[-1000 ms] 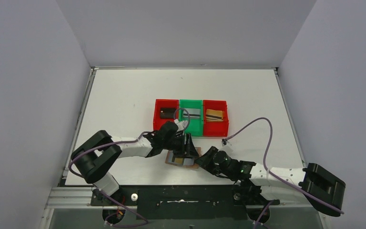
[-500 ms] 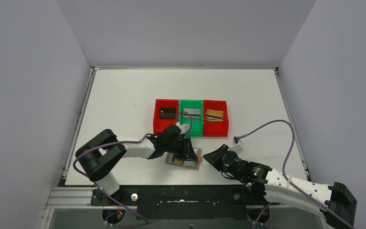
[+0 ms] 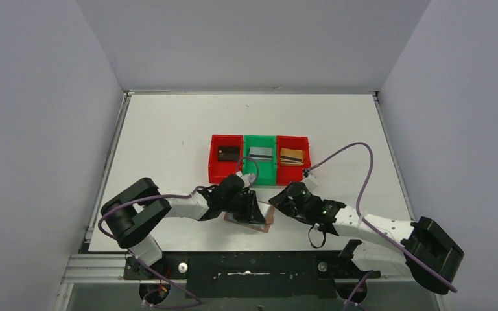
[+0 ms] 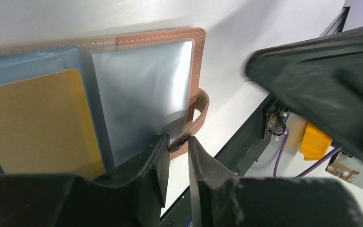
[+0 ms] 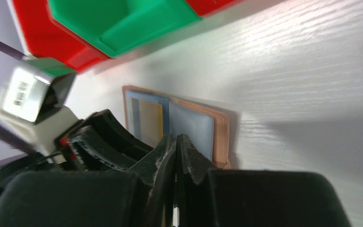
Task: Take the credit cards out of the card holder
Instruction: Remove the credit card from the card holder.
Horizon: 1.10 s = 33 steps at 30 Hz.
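Note:
The tan card holder (image 3: 251, 220) lies open on the table near the front edge. In the left wrist view its grey-blue lining (image 4: 142, 90) faces up, with a gold credit card (image 4: 38, 123) in the left slot. The snap tab (image 4: 197, 116) curls off the right edge. My left gripper (image 4: 178, 141) is shut on the end of that tab. My right gripper (image 5: 176, 138) is shut with nothing in it, its tips over the holder's right pocket (image 5: 191, 126). In the top view it (image 3: 273, 199) sits at the holder's right edge.
Behind the holder stand a red bin (image 3: 227, 157) with a black card, a green bin (image 3: 260, 157) with a silver card, and a red bin (image 3: 293, 157) with a gold card. The right arm's purple cable (image 3: 356, 168) loops over the table.
The right arm swung out to the right, then came back to the holder's right edge while its jaws closed. The left jaws narrowed onto the snap tab.

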Available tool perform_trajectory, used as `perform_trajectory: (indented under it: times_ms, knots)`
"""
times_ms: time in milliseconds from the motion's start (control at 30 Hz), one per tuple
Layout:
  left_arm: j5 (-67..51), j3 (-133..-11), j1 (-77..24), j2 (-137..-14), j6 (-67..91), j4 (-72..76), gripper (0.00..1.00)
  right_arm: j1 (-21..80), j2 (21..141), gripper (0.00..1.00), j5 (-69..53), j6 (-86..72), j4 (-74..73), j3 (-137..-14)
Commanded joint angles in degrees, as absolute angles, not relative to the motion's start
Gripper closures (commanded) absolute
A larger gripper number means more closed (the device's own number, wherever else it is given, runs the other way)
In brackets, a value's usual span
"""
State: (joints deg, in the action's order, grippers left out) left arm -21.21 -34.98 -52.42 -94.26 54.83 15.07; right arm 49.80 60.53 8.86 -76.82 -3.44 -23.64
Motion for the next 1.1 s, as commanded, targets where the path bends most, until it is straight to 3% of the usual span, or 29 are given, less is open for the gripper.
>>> perform_trajectory:
  times_ms: [0, 267, 633, 900, 1067]
  knots:
    - [-20.1, -34.6, -52.7, -92.9, 54.1, 15.8, 0.8, 50.4, 67.6, 0.98, 2.9, -73.9, 5.5, -26.4]
    - [-19.3, -34.3, -53.2, -89.7, 52.8, 12.8, 0.76, 51.5, 73.5, 0.96, 4.0, -76.0, 1.7, -25.7]
    - [-4.6, -41.0, -50.9, -77.7, 44.4, -8.7, 0.39, 52.0, 77.4, 0.94, 3.3, -73.6, 0.4, -24.0]
    - [-7.6, -39.4, -44.4, -80.8, 38.9, -9.6, 0.38, 53.2, 75.2, 0.91, 5.4, -72.4, -0.5, -25.0]
    - [-7.2, -39.2, -45.6, -83.5, 38.7, -10.1, 0.47, 54.0, 73.3, 0.88, 4.4, -69.1, 0.2, -27.4]
